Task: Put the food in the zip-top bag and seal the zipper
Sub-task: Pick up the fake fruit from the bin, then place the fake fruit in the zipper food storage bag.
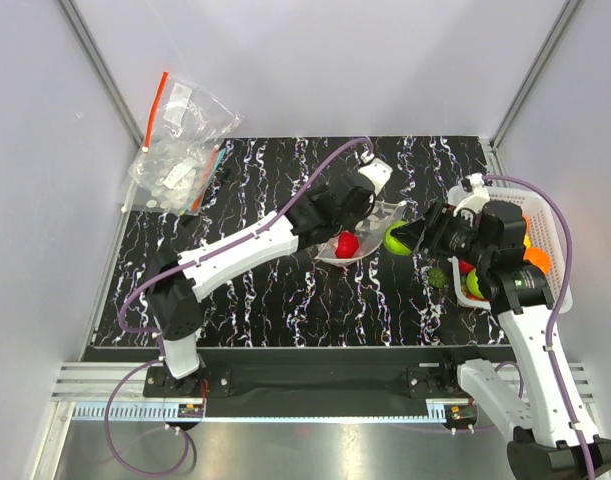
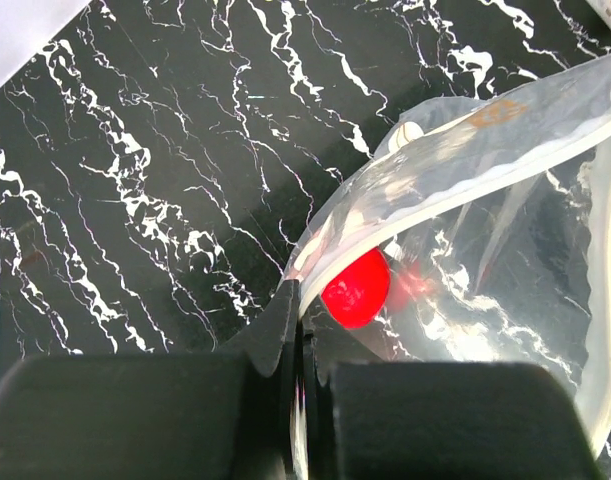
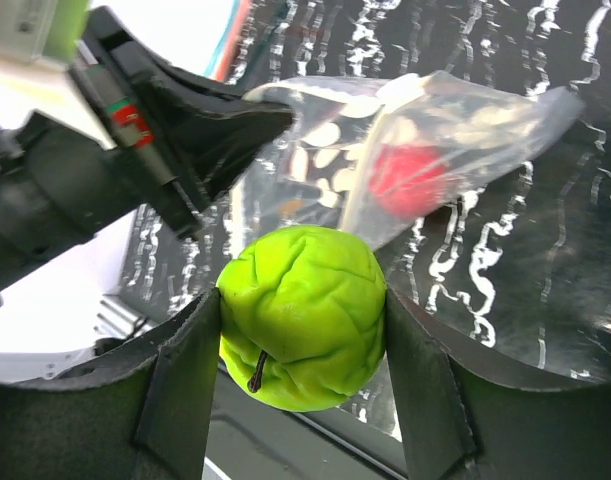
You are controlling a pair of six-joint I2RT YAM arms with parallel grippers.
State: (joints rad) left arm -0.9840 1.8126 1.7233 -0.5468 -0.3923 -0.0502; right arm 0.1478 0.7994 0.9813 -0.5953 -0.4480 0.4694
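My left gripper (image 1: 357,208) is shut on the edge of the dotted zip-top bag (image 1: 377,222) and holds it up over the middle of the table. In the left wrist view the shut gripper (image 2: 303,320) pinches the bag (image 2: 485,170) at its pale zipper strip (image 2: 330,262). A red food piece (image 2: 356,289) lies inside the bag and also shows in the top view (image 1: 346,244). My right gripper (image 1: 407,238) is shut on a green apple (image 3: 303,315), just right of the bag (image 3: 435,130), outside it.
A white basket (image 1: 548,218) at the right holds orange, green and red food. A dark green spiky piece (image 1: 438,275) lies on the black marbled table beside it. A clear undotted bag with a red strip (image 1: 180,145) lies at the far left.
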